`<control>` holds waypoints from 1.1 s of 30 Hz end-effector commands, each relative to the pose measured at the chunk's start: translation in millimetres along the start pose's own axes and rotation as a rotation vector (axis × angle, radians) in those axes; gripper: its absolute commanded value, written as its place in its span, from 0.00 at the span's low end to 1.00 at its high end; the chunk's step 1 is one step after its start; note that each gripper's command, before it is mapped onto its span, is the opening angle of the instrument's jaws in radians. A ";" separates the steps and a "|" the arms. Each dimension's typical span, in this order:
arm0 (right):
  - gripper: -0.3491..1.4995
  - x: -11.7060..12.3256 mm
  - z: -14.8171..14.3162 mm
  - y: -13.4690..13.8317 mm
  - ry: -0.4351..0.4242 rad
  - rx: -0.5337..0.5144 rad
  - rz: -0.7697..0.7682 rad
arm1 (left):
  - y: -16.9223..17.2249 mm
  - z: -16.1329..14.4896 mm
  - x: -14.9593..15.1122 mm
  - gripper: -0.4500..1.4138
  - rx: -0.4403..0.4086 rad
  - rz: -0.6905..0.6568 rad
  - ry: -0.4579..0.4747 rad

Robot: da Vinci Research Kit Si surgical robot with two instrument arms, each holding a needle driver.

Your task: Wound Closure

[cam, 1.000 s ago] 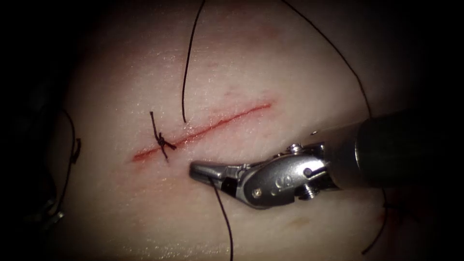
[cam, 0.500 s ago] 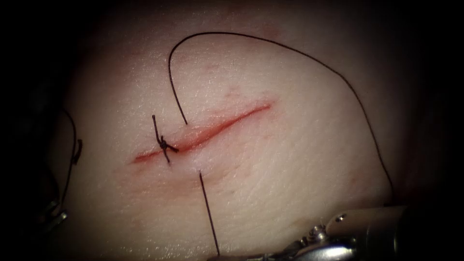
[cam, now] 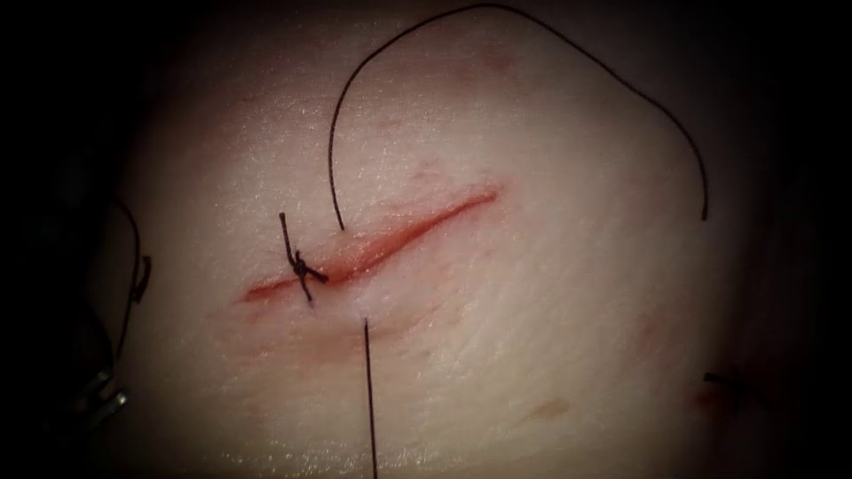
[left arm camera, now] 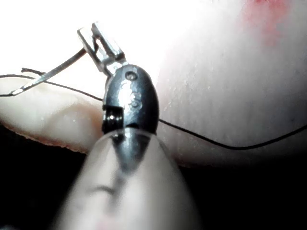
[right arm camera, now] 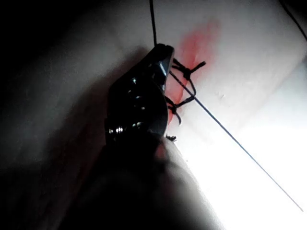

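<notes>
The cut runs slantwise across the tissue, with a tied knot near its left end. Thread enters the tissue just above the cut, comes out below it and runs straight down as a taut strand. Above, it arcs wide to the right. My right tool is shut on the thread beside older knots. My left tool is shut on the needle near one end, clear of the tissue. The left tool lies dim at the far left.
Red fluid lines the cut and stains a spot at the right edge, where a short thread end lies. Another thread hangs at the far left above the left tool.
The right tool has drawn back downward out of the endoscope view, pulling thread through the tissue. The loop above the cut has come into view and shortened.
</notes>
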 end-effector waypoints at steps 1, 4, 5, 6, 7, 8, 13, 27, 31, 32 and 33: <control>0.30 -0.8 -0.4 1.2 0.018 -0.073 0.030 | 1.0 0.2 -0.6 0.00 -0.003 -0.004 0.000; 0.86 -1.8 -2.8 4.3 0.027 -0.216 0.076 | 0.9 0.1 -0.6 0.00 -0.004 -0.004 0.000; 0.91 -2.2 -3.7 5.2 0.029 -0.255 0.092 | 0.8 0.1 -0.6 0.00 -0.005 -0.004 0.000; 0.93 -2.5 -4.5 6.0 0.027 -0.286 0.108 | 0.8 0.1 -0.6 0.00 -0.007 -0.004 -0.002; 0.94 -2.9 -5.5 6.9 0.032 -0.311 0.118 | 0.8 0.0 -0.6 0.00 -0.007 -0.005 -0.002; 0.94 -3.3 -6.2 7.6 0.032 -0.325 0.112 | 0.7 0.0 -0.6 0.00 -0.008 -0.005 -0.002; 0.89 -5.2 -8.8 10.8 0.010 -0.361 0.096 | 0.7 -0.1 -0.6 0.00 -0.009 -0.005 -0.002; 0.85 -15.2 -6.2 17.1 -0.096 -0.462 0.102 | 0.8 0.0 -0.8 0.00 -0.010 -0.003 -0.002; 0.88 -17.5 -3.8 18.4 -0.104 -0.478 0.095 | 0.7 -0.2 -0.8 0.00 -0.012 -0.003 -0.002; 0.88 -18.0 -3.4 18.6 -0.104 -0.481 0.093 | 0.7 -0.2 -0.9 0.00 -0.012 -0.003 -0.002; 0.87 -18.5 -2.8 18.9 -0.102 -0.486 0.090 | 0.7 -0.3 -0.9 0.00 -0.013 -0.003 -0.001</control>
